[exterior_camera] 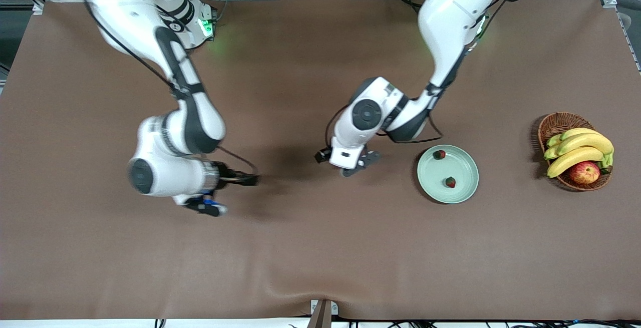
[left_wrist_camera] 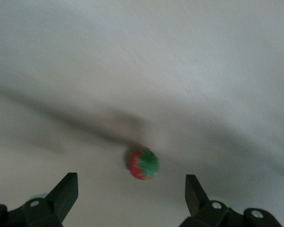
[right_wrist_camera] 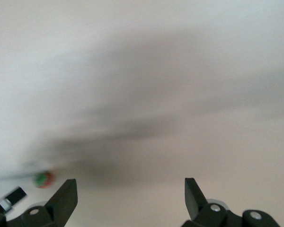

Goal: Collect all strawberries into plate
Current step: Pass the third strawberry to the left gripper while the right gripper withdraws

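Two strawberries [exterior_camera: 439, 154] [exterior_camera: 450, 182] lie in the plate [exterior_camera: 465, 190], at its 11 and 6 o'clock. Only the wrist views show a third strawberry [left_wrist_camera: 144, 164] (hidden from the front), on cloth before the left gripper [left_wrist_camera: 131, 191], fingers spread, empty. The right gripper [right_wrist_camera: 131, 191] hangs released over bare cloth.

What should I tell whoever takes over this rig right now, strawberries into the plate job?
Left gripper: open, empty, hanging over the last loose strawberry, which lies on the table under the left arm's wrist, hidden in the front view.
Right gripper: open, empty, over bare table toward the right arm's end.
Done: two strawberries, and, lie in the plate.
Left: grasp the loose strawberry, probably with the left gripper, and carry it to the plate.
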`<state>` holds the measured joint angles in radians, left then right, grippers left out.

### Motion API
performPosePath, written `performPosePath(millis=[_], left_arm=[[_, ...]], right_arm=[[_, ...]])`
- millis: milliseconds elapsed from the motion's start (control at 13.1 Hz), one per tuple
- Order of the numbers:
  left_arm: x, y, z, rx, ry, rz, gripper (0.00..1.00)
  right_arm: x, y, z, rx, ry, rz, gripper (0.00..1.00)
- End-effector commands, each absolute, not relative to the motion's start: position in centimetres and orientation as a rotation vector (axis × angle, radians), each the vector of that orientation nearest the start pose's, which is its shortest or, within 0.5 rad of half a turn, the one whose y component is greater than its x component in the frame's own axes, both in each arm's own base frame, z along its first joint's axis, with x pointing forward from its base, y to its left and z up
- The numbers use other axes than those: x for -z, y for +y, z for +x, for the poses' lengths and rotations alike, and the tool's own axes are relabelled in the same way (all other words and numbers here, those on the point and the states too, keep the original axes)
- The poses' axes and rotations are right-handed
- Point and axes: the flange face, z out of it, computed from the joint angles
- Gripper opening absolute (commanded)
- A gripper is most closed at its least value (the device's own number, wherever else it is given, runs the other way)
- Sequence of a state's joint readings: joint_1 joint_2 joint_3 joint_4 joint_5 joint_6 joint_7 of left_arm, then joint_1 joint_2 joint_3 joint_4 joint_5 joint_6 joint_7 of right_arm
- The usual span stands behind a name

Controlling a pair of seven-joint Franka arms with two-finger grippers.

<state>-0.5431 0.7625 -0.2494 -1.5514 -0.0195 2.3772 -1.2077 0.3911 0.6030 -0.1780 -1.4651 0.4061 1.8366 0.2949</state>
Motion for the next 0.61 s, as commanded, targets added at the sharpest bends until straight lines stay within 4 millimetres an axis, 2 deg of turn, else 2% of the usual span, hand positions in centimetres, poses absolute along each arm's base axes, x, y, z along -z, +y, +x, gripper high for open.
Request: performPosePath(millis=[0,153,229,382,458,535], left_arm=[[-20.1,-50.4,52.1,-0.032,-0.701,-3.189,0.89],[-19.4,-50.4,51.9,-0.015,-0.663,-3.191,0.81],[-19.3,-50.4,52.1,0.005,-0.641,-3.190,0.79],[-18.3,-50.3,51.9,-0.001,-0.629,-3.181,0.73],[-17.9,-50.2,51.8,-0.006,-0.624,-3.179,0.69],[-17.4,-50.2,51.9,-0.011,-0.632,-3.177,0.68]], right_arm=[[-39.3,13.7,65.6,-0.369,0.247,-2.950,1.00],[-43.9,9.2,64.5,-0.376,0.118,-2.945,1.00],[-45.6,6.3,64.0,-0.379,0.065,-2.953,1.00],[-48.8,1.4,62.9,-0.349,0.059,-2.940,1.00],[-49.9,-0.5,62.1,-0.374,0.057,-2.954,1.00],[-51.1,-1.5,61.3,-0.380,0.036,-3.010,1.00]])
